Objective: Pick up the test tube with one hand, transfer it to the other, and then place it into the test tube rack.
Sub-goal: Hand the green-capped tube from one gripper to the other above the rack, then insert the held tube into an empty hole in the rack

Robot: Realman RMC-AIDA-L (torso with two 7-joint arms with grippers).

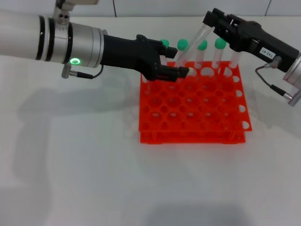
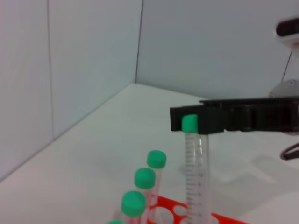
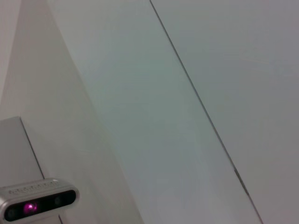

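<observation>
**Tube held slanting over the rack's far edge**

The right gripper [image 1: 212, 21], black with a white label, reaches in from the far right and pinches the capped top of the test tube [image 1: 190, 44]; the left wrist view shows its fingers [image 2: 205, 119] closed on the green cap. The tube slants down and left, its lower end at the far-left holes of the orange test tube rack [image 1: 193, 106]. The left gripper [image 1: 176, 70] stretches in level from the left, fingers spread beside the tube's lower end, at the rack's far-left corner. Other capped tubes [image 1: 218, 49] stand in the far row behind, close to both grippers.
</observation>
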